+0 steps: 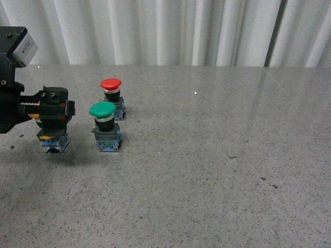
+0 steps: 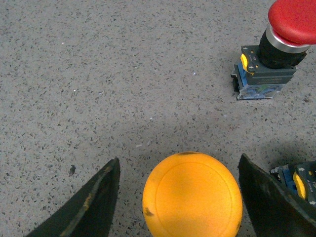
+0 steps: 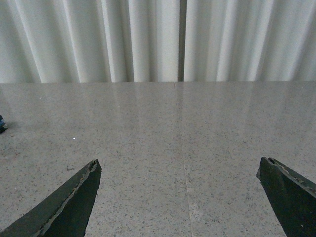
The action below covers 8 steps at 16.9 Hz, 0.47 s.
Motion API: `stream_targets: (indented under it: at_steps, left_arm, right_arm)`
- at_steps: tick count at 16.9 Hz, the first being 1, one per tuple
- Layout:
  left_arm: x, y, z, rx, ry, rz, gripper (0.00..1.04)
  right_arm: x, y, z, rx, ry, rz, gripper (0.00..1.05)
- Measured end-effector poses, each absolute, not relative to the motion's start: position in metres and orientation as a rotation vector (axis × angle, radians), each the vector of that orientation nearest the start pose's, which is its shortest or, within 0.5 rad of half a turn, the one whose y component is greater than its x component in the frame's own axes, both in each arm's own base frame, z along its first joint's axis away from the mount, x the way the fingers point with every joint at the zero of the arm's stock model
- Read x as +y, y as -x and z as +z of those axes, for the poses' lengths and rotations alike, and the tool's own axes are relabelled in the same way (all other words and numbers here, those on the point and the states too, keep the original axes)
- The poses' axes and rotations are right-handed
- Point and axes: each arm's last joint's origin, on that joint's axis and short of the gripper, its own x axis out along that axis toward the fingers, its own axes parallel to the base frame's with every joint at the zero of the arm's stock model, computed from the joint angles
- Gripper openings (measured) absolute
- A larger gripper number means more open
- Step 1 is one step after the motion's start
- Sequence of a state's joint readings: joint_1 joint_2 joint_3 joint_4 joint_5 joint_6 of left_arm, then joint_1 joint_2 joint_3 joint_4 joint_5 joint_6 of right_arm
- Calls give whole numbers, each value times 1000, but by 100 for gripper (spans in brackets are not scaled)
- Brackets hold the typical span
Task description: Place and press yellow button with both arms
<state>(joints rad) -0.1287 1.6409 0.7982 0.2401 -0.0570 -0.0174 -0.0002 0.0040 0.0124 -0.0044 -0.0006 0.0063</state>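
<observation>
Leftmost, close to the left edge of the worktop, shows the left gripper with jaws parted around the yellow button, a clear gap at one side of the cap, blue base showing below. Just right of that, places the green button nearer the front edge and the red button behind it, toward the far edge. Lastly, catches the right gripper only in its wrist view, jaws spread wide above the worktop.
</observation>
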Motion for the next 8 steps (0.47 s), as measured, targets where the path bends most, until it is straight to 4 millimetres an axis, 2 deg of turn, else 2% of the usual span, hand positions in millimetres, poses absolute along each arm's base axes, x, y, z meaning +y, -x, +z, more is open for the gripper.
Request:
stream_targets:
  at_steps: [3,4,6,8]
  left_arm:
    - [-39,-319,180,581,-79,-42,40]
    - [-41,-315,188,563,-100,-41,36]
    - [-52,-305,212,514,-129,-72,35]
    - [-72,-301,245,427,-140,-123,35]
  right_arm:
    - [0,-97,167,-4,-6,0,98]
    - [0,-97,167,-4,-6,0,98]
    - [0,-97,167,-4,-6,0,98]
    - [0,-97,167,-4,-6,0,98]
